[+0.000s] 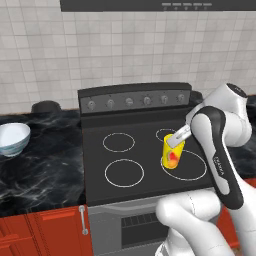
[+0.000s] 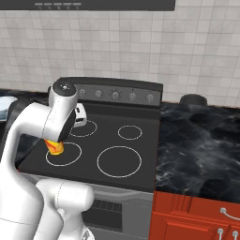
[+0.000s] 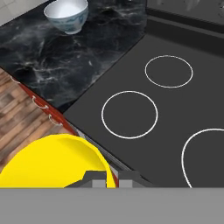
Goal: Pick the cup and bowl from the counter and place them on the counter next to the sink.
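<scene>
My gripper (image 1: 176,139) is shut on the rim of the yellow cup (image 1: 173,153), which hangs tilted in front of the stove. The red-orange mark shows on the cup's side. In the hand view the cup's yellow rim (image 3: 52,161) lies right at my gripper (image 3: 112,179). From the right base view the arm covers all but the cup's lower part (image 2: 55,147). The bowl (image 1: 12,138) stands upright on the black marble counter (image 1: 47,162) left of the stove, far from the gripper, and in the hand view the bowl (image 3: 66,15) is at the top left. The sink is out of view.
The matte black stovetop (image 1: 145,160) with white rings lies beyond the cup, with a knob panel (image 1: 132,101) behind it. More marble counter (image 2: 197,140) runs to the stove's right, with a dark round object (image 2: 193,100) at the wall. Red cabinet fronts (image 1: 45,230) sit below.
</scene>
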Controlling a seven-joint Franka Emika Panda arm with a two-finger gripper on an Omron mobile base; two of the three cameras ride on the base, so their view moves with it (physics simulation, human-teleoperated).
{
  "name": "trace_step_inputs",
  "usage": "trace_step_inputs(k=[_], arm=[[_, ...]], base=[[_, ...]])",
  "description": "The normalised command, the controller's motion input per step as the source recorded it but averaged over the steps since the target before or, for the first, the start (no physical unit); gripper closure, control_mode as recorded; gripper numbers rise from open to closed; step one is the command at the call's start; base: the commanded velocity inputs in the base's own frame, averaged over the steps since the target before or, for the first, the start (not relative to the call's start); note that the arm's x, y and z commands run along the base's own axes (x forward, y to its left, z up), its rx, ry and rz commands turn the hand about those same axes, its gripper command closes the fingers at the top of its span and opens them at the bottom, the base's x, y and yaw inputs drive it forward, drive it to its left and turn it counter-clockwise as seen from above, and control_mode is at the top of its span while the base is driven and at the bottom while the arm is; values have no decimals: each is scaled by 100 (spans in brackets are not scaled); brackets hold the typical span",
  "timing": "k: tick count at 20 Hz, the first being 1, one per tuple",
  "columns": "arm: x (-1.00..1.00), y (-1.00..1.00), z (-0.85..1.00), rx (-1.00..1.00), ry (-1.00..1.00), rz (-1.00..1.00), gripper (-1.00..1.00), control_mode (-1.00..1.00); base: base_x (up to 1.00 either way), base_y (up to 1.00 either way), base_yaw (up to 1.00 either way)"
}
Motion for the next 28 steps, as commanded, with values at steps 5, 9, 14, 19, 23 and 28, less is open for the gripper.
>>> trace_step_inputs(k=[5, 9, 14, 19, 23, 28], arm=[[0, 0, 0, 0, 0, 0, 100, 100], [0, 0, 0, 0, 0, 0, 100, 100], [0, 0, 0, 0, 0, 0, 100, 100], [0, 0, 0, 0, 0, 0, 100, 100], [0, 0, 0, 0, 0, 0, 100, 100], [0, 0, 0, 0, 0, 0, 100, 100]], base=[[-6, 14, 2], [-91, 20, -1], [-91, 6, -5], [-9, -8, -29], [17, -26, -76], [18, -8, -87]])
